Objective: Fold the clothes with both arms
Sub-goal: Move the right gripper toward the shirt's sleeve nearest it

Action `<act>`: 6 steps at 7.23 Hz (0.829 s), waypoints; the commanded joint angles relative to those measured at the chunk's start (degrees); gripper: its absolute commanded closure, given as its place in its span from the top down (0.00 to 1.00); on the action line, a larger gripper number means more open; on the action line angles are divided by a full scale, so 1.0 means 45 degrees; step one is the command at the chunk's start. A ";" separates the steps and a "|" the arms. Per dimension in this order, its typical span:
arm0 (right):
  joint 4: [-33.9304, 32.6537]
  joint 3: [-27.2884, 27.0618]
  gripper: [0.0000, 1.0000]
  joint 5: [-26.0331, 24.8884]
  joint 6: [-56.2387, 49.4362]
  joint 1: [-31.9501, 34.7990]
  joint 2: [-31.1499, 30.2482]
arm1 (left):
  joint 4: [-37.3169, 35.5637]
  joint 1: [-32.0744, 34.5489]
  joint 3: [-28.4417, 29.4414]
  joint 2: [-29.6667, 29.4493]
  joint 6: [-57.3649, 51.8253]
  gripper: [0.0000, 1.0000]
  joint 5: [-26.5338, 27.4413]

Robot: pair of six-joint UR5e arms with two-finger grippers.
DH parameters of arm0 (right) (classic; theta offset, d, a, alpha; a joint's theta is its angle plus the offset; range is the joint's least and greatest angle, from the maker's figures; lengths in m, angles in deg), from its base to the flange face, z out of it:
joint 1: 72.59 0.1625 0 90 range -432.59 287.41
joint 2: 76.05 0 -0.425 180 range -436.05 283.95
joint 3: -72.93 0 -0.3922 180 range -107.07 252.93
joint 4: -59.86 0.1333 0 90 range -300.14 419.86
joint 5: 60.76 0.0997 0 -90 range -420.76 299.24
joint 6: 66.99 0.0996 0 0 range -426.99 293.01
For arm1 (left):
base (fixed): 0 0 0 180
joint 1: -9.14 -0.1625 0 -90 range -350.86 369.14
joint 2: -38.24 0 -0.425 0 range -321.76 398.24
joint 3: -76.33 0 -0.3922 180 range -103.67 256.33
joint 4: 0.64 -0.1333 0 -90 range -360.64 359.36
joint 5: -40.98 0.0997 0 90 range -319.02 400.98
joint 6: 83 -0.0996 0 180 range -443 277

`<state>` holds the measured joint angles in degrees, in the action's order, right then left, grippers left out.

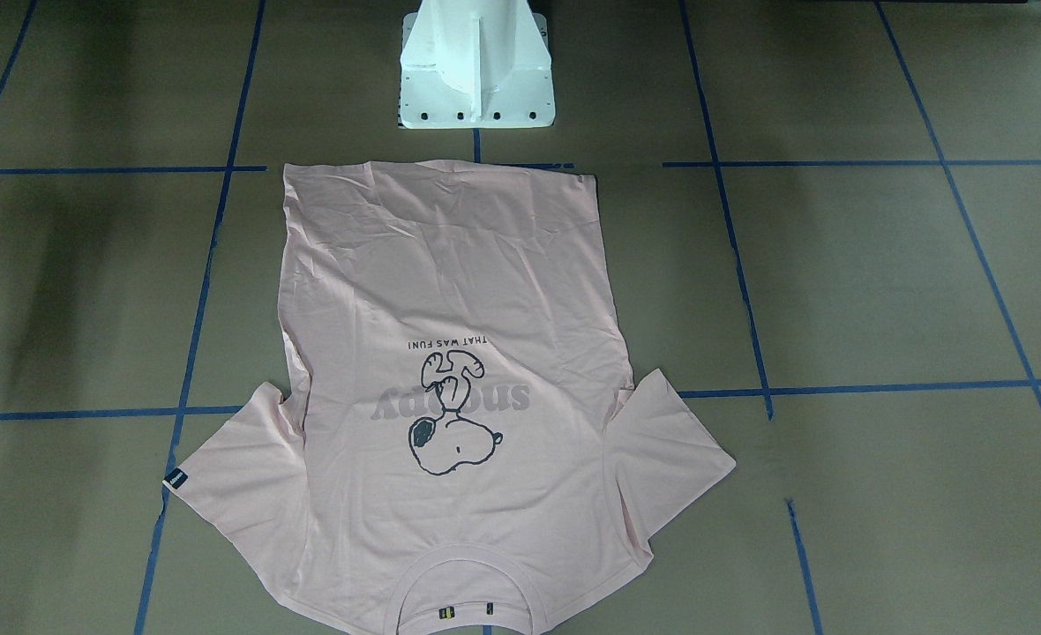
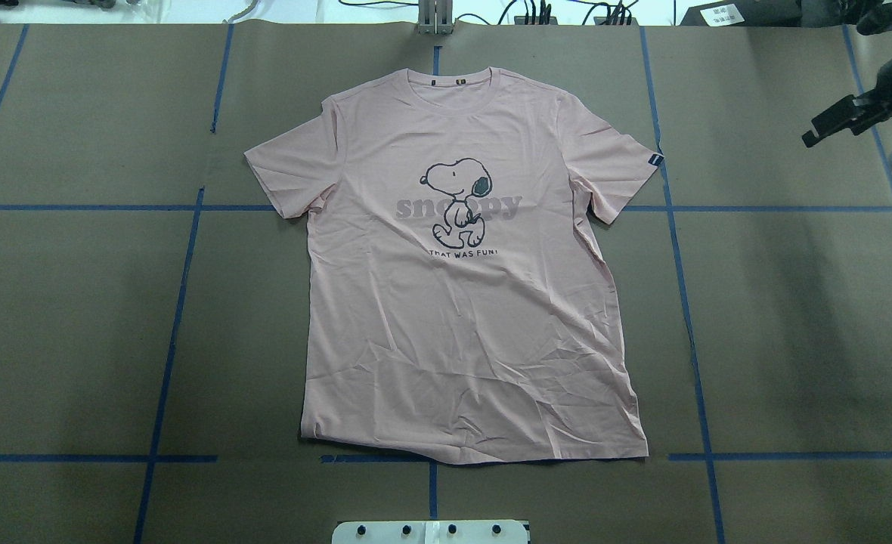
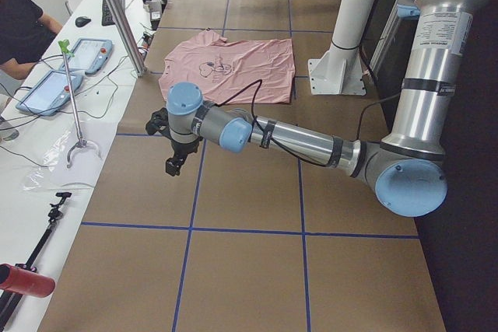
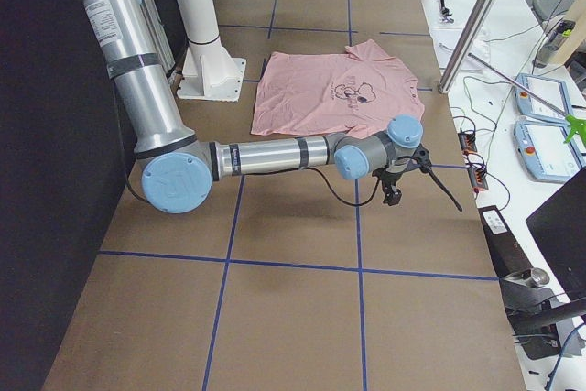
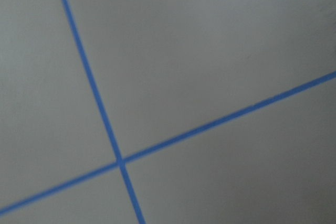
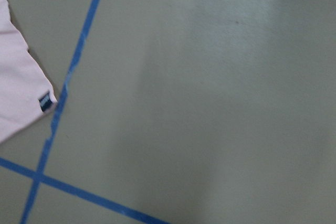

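Observation:
The pale pink T-shirt (image 2: 461, 302) lies flat and print-up in the middle of the table, collar away from the robot's base, hem near it. It also shows in the front-facing view (image 1: 459, 291). Its dark sleeve tag (image 2: 655, 159) shows in the right wrist view (image 6: 45, 102) too. My right gripper (image 2: 816, 136) hangs over bare table right of that sleeve, apart from the shirt; its jaws show only side-on. My left gripper (image 3: 173, 164) hangs over bare table far to the shirt's left, and I cannot tell its state. Neither touches the shirt.
The white pedestal base (image 1: 476, 79) stands just behind the hem. Blue tape lines (image 2: 680, 302) grid the brown table. A side bench with tablets (image 3: 74, 68), cables and a metal post (image 3: 117, 13) runs along the far edge; a person (image 3: 19, 21) sits there.

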<state>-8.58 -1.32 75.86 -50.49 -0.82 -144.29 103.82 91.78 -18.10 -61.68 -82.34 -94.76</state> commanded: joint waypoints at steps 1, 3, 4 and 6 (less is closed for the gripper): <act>0.1145 0.0890 1.00 -0.1014 0.3236 -0.1587 0.1584 | 0.1409 -0.0781 0.1232 -0.0781 0.1141 1.00 0.0047; 0.1243 0.1727 0.99 -0.1667 0.4573 -0.2452 0.2834 | 0.2486 -0.0846 0.1415 -0.0784 0.2542 1.00 0.0048; 0.1359 0.1752 0.98 -0.2093 0.5504 -0.2880 0.2938 | 0.2820 -0.0846 0.1337 -0.0823 0.3419 1.00 0.0048; 0.1711 0.2413 0.96 -0.2566 0.5592 -0.3176 0.2958 | 0.2980 -0.0846 0.1259 -0.0939 0.3682 1.00 0.0048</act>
<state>-1.66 7.68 65.43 -26.14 -14.18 -131.30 116.63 88.00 -12.27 -65.52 -66.83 -94.55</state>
